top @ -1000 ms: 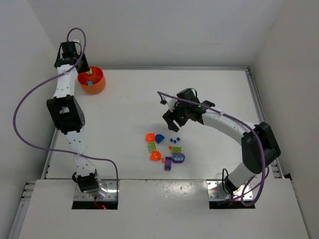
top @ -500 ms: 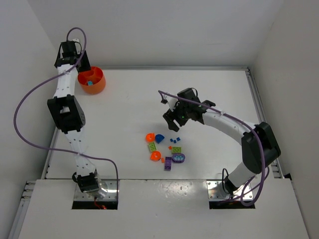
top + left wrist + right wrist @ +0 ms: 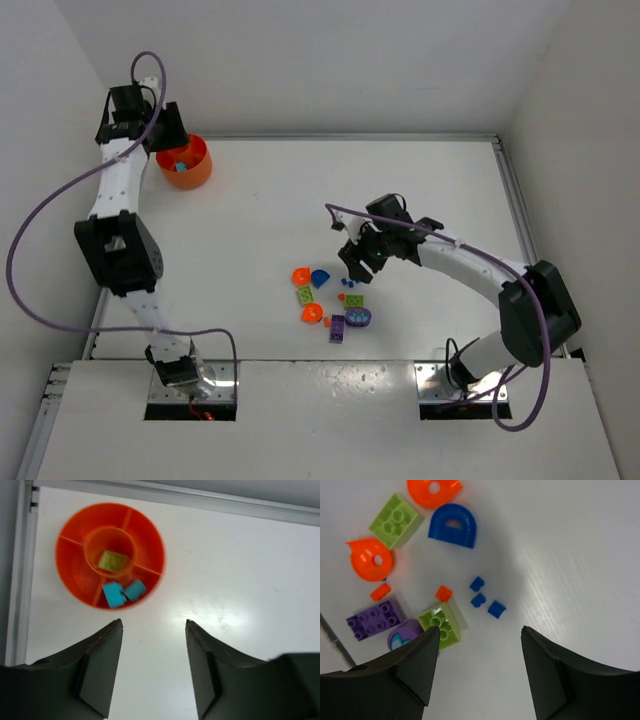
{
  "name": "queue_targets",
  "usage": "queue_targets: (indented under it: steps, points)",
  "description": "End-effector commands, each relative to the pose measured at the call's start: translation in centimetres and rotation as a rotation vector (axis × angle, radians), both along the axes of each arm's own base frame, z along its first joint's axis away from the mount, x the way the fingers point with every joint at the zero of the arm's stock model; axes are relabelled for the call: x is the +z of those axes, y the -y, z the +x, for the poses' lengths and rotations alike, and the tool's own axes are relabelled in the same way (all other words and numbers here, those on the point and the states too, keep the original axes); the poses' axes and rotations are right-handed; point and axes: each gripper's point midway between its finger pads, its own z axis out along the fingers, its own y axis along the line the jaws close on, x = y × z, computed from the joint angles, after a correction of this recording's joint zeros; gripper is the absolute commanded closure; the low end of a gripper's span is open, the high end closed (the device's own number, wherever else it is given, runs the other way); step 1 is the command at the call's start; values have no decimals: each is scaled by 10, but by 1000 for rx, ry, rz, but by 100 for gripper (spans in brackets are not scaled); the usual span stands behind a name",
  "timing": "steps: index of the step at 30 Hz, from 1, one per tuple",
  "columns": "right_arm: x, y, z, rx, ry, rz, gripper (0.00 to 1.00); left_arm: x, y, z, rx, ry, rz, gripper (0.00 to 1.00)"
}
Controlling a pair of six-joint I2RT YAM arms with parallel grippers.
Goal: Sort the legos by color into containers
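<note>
Though legos (image 3: 442, 593) vary, three blue bits (image 3: 478, 600) match.

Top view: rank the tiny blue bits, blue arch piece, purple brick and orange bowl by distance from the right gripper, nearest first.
1. Tiny blue bits, right beside the right gripper.
2. Blue arch piece, to its left.
3. Purple brick, nearer the bases.
4. Orange bowl, far left corner.

The left arm (image 3: 114, 186) and right arm (image 3: 462, 262) share white links and bulky black joint housings. A thin purple cable (image 3: 148, 56) loops loosely along each. The gripper fingers (image 3: 100, 670) are dark grey, wedge-shaped.
</note>
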Motion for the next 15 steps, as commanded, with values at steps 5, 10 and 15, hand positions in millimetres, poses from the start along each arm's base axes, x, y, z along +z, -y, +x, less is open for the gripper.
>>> queue_targets:
  steps: [5,10,15]
  points:
    - [10,-35,-36,169,-48,134,34,79,85,-116,-230,185,-90,33]
    - [10,-73,-33,151,-143,152,38,83,96,-170,-213,222,-114,30]
    - [-2,-107,-40,74,-211,160,39,110,75,-197,-80,311,-35,9]
